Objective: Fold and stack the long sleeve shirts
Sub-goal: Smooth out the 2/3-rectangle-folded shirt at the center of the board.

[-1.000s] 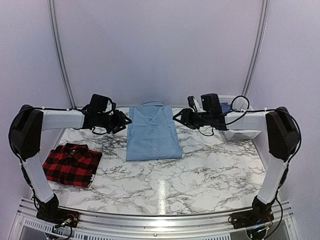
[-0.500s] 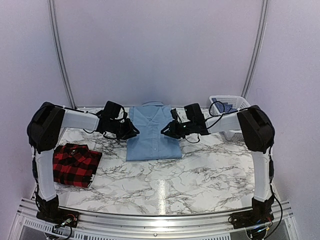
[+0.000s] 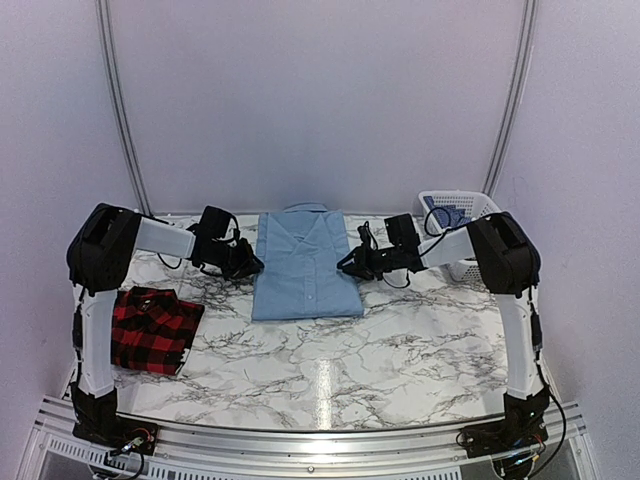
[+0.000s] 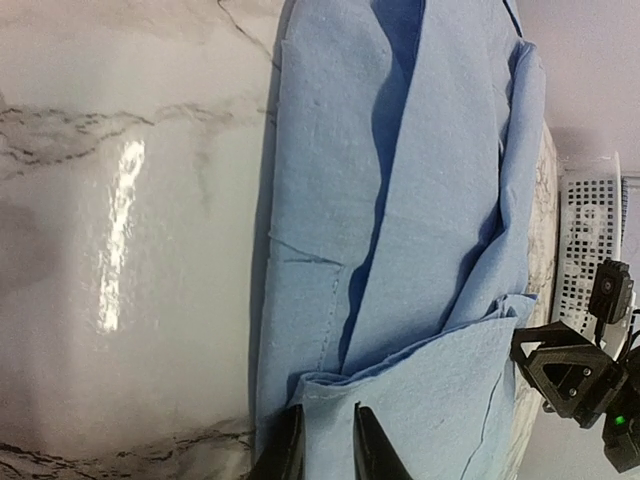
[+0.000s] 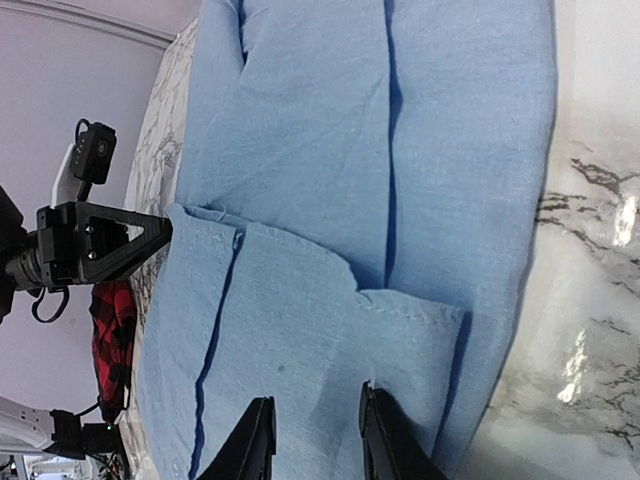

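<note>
The folded light blue shirt (image 3: 305,268) lies far-centre on the worktop (image 3: 420,340). The red-and-black plaid shirt (image 3: 145,328) sits folded well apart at the near left. The left pincer (image 4: 327,408), nearly closed, and right pincer (image 5: 316,395), part open and opening, are at the blue shirt's opposite side edges, probably to straighten them where it lies. Whether the left one has caught any cloth cannot be made out.

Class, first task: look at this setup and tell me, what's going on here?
Two robot arms are working on a blue shirt lying flat on the table. The left fingers look closed on its left edge and the right fingers are part open and opening at its right edge. A plaid shirt lies folded at the near left. The blue one is not yet stacked on it.
</note>
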### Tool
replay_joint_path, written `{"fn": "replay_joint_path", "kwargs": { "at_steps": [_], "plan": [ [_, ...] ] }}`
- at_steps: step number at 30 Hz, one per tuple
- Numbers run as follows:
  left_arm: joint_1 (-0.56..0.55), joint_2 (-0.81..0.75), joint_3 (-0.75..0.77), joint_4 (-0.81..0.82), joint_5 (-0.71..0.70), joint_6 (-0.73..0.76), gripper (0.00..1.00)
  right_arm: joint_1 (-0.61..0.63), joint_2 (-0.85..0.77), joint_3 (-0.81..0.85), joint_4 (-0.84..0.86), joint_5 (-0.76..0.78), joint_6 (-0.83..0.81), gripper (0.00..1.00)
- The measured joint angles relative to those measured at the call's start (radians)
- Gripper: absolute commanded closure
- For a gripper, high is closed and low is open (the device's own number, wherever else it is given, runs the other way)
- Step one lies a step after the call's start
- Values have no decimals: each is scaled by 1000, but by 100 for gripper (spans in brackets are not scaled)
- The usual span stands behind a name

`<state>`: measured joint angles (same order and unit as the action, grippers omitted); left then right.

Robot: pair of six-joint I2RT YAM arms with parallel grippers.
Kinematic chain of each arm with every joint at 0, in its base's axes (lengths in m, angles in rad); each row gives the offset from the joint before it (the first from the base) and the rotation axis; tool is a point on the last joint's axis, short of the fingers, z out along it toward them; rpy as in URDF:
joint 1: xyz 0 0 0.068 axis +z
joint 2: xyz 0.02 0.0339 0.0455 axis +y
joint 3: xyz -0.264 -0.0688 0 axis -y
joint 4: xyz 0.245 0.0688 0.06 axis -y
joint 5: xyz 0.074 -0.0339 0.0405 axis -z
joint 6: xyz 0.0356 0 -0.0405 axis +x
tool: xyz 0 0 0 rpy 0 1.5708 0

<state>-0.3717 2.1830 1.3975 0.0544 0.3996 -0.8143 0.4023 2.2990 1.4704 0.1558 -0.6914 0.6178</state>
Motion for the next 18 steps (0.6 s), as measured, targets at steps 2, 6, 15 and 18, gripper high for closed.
{"fn": "replay_joint_path", "kwargs": {
  "at_steps": [2,6,15,18],
  "plan": [
    [5,0,7,-5,0,1,82,-2,-1,0,-1,1,-1,69],
    [7,-1,16,-16,-3,11,81,-2,-26,0,-35,22,-11,69],
    [5,-132,-55,-57,-34,34,72,44,-149,-1,-37,32,-21,68],
    [0,-246,-129,-56,-48,34,71,84,-143,-1,-14,18,-15,68]
  ]
}}
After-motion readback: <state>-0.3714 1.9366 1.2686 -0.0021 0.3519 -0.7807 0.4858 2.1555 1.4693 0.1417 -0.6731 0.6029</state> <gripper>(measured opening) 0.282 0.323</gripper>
